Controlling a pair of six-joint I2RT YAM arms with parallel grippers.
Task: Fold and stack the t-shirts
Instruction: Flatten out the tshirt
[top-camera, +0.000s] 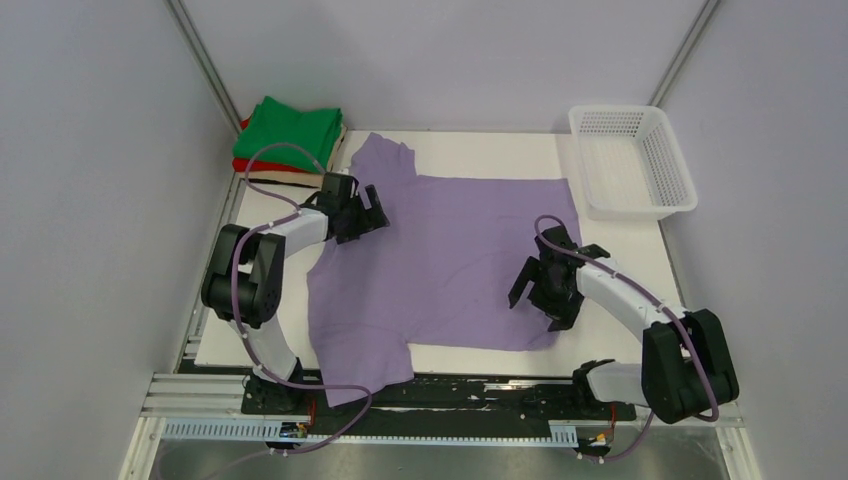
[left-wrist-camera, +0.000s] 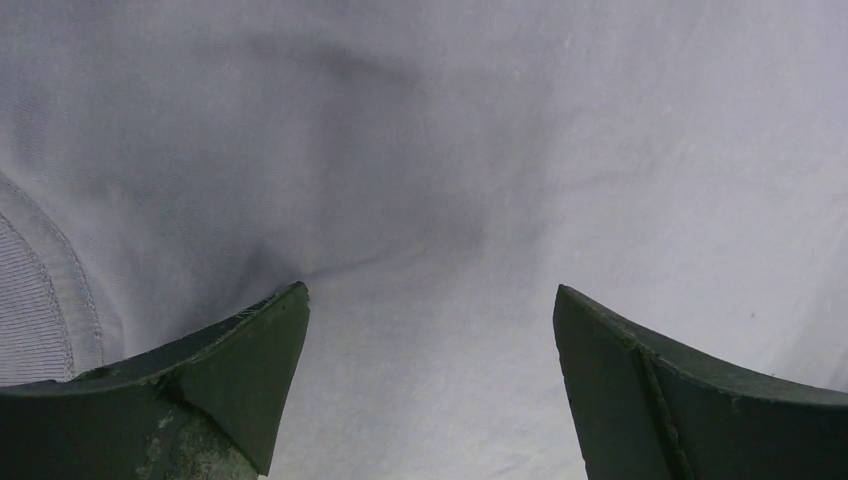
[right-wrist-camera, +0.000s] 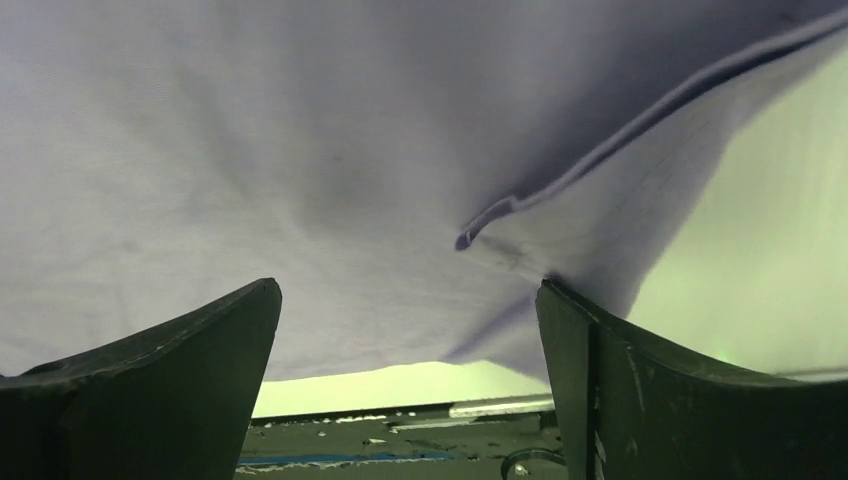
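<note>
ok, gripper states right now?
Left gripper: open, empty, at the purple shirt.
Right gripper: open, empty, over the same shirt.

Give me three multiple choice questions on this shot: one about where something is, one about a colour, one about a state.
1. Where does the white basket stand?
A) far right corner of the table
B) far left corner
C) between the arm bases

2. Which colour tops the folded stack?
A) red
B) green
C) beige

3. How are the left gripper and right gripper?
A) both shut on cloth
B) left open, right shut
C) both open

Answers:
1 A: the top view shows it past the far right edge of the purple t-shirt.
2 B: green lies over red and beige.
3 C: each wrist view shows fingers spread apart over purple cloth.
</note>
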